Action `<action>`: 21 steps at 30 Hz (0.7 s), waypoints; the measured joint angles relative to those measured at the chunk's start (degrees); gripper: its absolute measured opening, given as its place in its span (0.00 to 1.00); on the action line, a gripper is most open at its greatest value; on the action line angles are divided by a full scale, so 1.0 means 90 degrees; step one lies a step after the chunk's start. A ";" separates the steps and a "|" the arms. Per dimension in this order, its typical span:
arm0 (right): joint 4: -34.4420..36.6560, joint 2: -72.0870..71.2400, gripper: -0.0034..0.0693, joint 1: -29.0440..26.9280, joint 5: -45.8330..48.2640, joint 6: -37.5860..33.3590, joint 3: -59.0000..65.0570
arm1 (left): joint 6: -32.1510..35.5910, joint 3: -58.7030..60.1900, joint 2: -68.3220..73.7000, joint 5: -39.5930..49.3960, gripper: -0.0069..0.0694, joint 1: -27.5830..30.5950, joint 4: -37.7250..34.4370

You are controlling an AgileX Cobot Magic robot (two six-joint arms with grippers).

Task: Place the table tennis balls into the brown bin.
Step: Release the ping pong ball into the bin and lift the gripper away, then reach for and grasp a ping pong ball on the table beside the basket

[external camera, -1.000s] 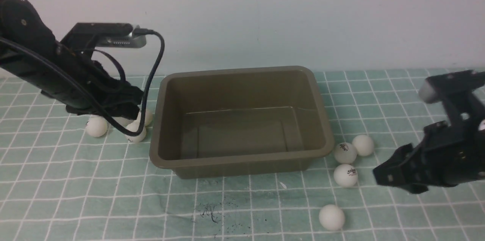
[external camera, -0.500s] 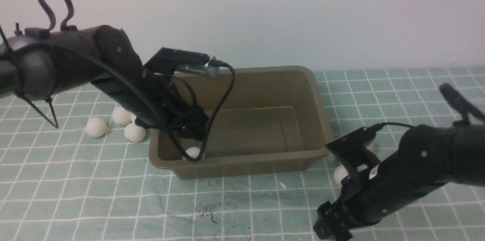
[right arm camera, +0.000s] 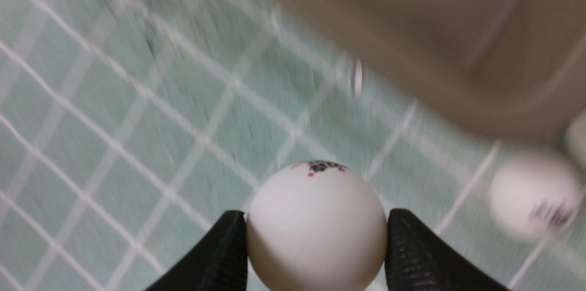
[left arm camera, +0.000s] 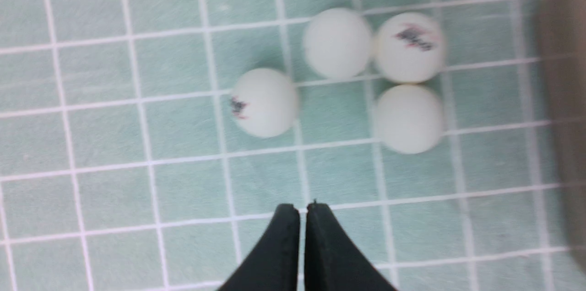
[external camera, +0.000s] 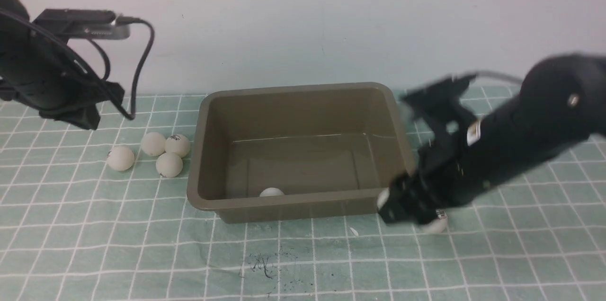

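Brown bin (external camera: 293, 210) holds 1 ball (external camera: 271, 192), left gripper (left arm camera: 302, 208) is closed & empty near 4 balls (left arm camera: 338, 43) beside it, right gripper (right arm camera: 317, 216) pinches a ball (right arm camera: 316, 240) low by the bin's corner, so it may bump the rim & pop out.

You're at a robot test bench, more lab than home: a black left arm (external camera: 38, 78) carrying a cabled camera (external camera: 80, 24) and a right arm (external camera: 530, 126) reach over a surface (external camera: 71, 263) draped in mint-green grid cloth (external camera: 497, 263), a bare white wall (external camera: 303, 17) behind. A brown bin (external camera: 293, 89) and table tennis balls (external camera: 168, 163) sit on it.
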 joint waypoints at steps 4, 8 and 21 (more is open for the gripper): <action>0.0000 0.0366 0.53 0.0000 -0.0081 0.0000 -0.1020 | 0.0584 0.0000 0.0495 -0.0529 0.17 0.0122 -0.0111; -0.0242 0.1251 0.62 0.0000 0.0123 0.0019 -0.2171 | 0.0758 0.0000 0.1062 -0.1263 0.45 0.0101 -0.0145; -0.2361 0.0873 0.66 -0.0917 0.1409 0.1195 -0.3093 | 0.0708 -0.0013 0.1927 -0.1837 0.60 0.0081 -0.0152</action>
